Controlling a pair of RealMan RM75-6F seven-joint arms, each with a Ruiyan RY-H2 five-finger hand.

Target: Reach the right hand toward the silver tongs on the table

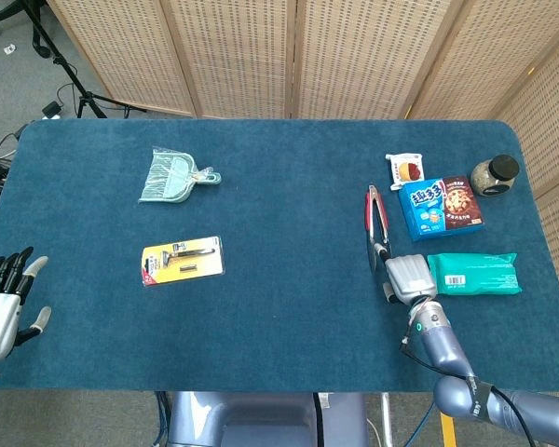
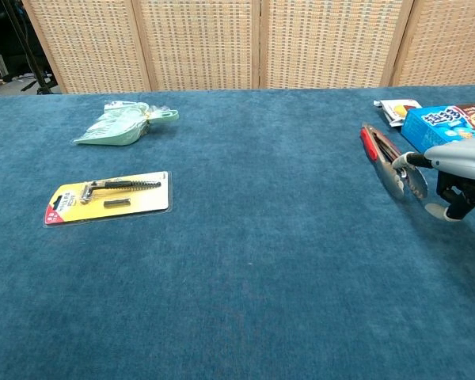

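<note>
We see the silver tongs (image 1: 375,226) lying on the blue tabletop (image 1: 289,233) toward its right edge, red-handled end pointing to the far edge, just left of the blue biscuit box (image 1: 440,206). The right hand (image 1: 410,277) sits at the tongs' near tips; we cannot tell how its fingers lie. The left hand (image 1: 2,300) is held still above the near left corner, fingers spread, holding nothing.
</note>
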